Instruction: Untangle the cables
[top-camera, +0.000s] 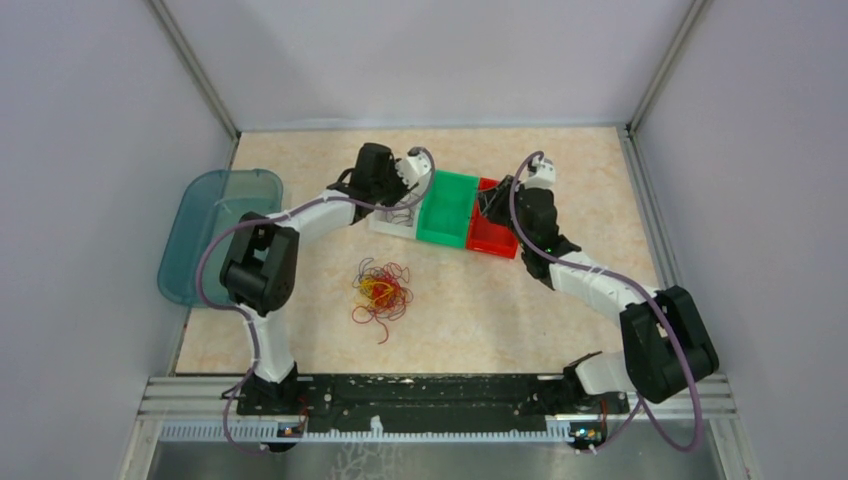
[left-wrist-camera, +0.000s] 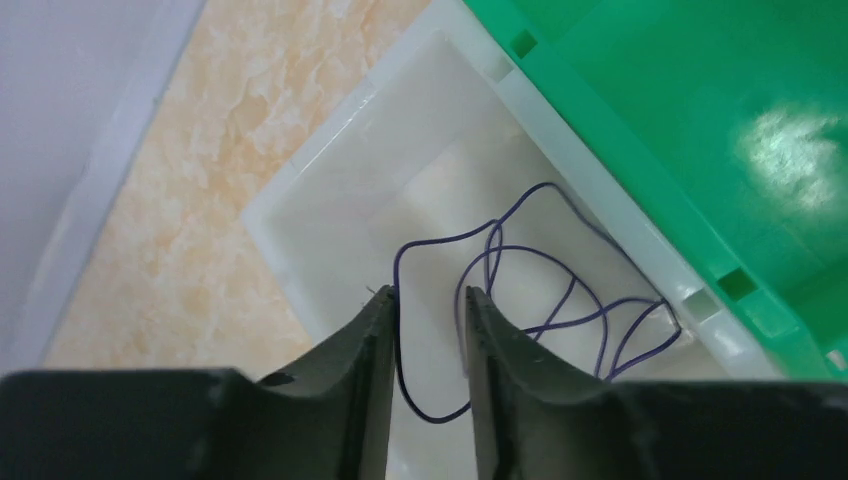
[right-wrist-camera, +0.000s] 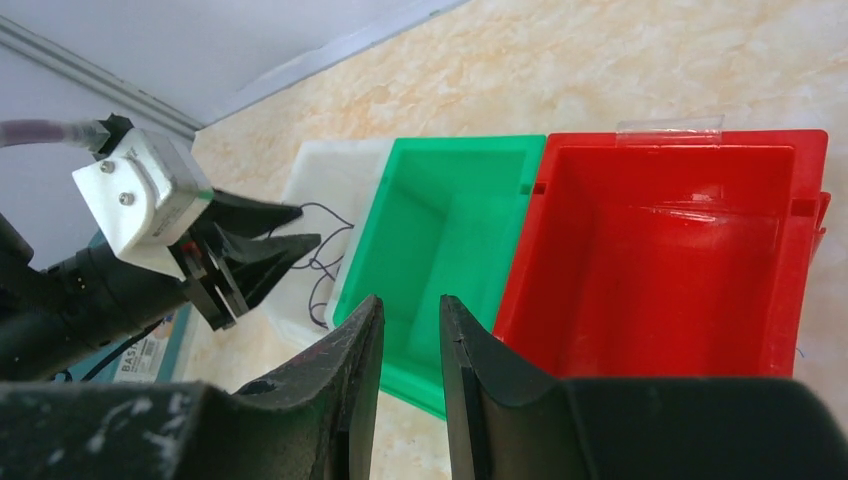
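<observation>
Cables (top-camera: 381, 290) in round tangle, red tail trailing nearward

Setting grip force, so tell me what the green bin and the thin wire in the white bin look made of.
Green bin: hard plastic, probably; glossy, with a bright glare patch. Wire: thin purple strand, likely plastic-coated; lies in loose loops, so flexible.

Bolted at the near edge: left arm (top-camera: 262, 262) and right arm (top-camera: 600, 285), white links between black joints, looped with purple cables (top-camera: 200, 270); dark curved fingers (left-wrist-camera: 350, 380), pale-flecked.
</observation>
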